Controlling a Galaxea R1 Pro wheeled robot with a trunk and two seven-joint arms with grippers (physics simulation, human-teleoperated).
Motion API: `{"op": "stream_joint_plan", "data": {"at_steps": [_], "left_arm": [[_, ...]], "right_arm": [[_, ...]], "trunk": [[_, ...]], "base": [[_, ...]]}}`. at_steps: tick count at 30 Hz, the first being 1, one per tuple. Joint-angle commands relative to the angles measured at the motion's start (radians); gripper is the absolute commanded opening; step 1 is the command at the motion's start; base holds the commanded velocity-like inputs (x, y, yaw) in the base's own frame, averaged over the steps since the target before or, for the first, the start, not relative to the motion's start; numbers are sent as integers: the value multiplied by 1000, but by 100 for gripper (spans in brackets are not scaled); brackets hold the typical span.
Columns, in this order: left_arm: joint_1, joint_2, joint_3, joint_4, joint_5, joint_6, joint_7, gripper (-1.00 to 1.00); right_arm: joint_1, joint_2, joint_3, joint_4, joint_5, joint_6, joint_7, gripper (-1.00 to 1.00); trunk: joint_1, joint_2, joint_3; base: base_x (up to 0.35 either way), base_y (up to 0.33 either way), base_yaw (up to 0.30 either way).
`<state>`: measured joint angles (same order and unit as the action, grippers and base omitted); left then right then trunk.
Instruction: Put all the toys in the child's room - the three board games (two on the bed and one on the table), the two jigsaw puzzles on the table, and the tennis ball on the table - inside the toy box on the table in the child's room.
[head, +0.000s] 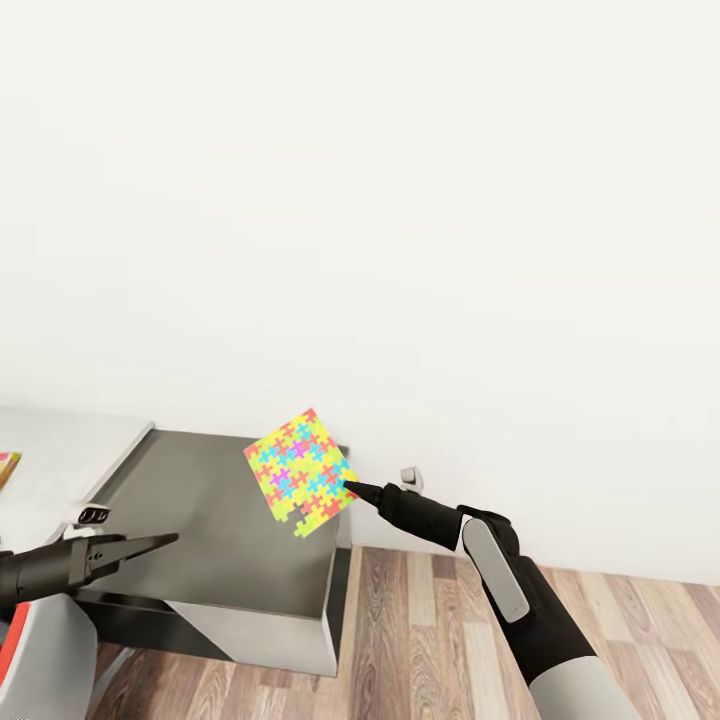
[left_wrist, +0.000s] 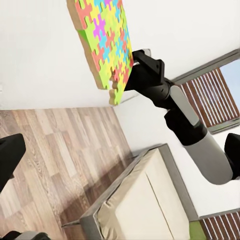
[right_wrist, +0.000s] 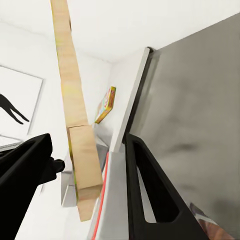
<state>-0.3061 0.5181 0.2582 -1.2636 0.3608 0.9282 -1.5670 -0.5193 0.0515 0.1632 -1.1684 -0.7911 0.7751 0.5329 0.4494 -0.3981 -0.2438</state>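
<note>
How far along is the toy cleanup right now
Nothing visibly done yet: no toy can be seen packed away. In hand: the right gripper holds one jigsaw puzzle by its edge, lifted and tilted above the dark lower section of the table. The left gripper hovers over the table, holding nothing. Left: this puzzle still has to reach the toy box, and a board game still lies on the lighter table top.

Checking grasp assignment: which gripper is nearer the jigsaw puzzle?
Right. The right gripper is shut on the jigsaw puzzle's lower corner, holding it tilted above the dark desk section. The left gripper is apart, across the desk.
</note>
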Motion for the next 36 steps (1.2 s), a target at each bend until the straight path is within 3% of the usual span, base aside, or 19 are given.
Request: {"op": "stream_joint_plan", "data": {"at_steps": [1,27,36], "left_arm": [[-1,0,0,-1,0,11,-4,100],[-1,0,5,-5,-1,23,-4,100],[-1,0,4,-5,1,23,-4,100]], "right_arm": [[-1,0,-1,0,-2,6,1,-100],[14,-4,-8,-25,-2,4,30,-100],[19,-24,-8,-55,-2,4,30,-100]], "trunk": [[1,-2,0],[1,-2,41],[1,-2,55]], "base": [[0,0,84],[0,0,84],[0,0,84]]}}
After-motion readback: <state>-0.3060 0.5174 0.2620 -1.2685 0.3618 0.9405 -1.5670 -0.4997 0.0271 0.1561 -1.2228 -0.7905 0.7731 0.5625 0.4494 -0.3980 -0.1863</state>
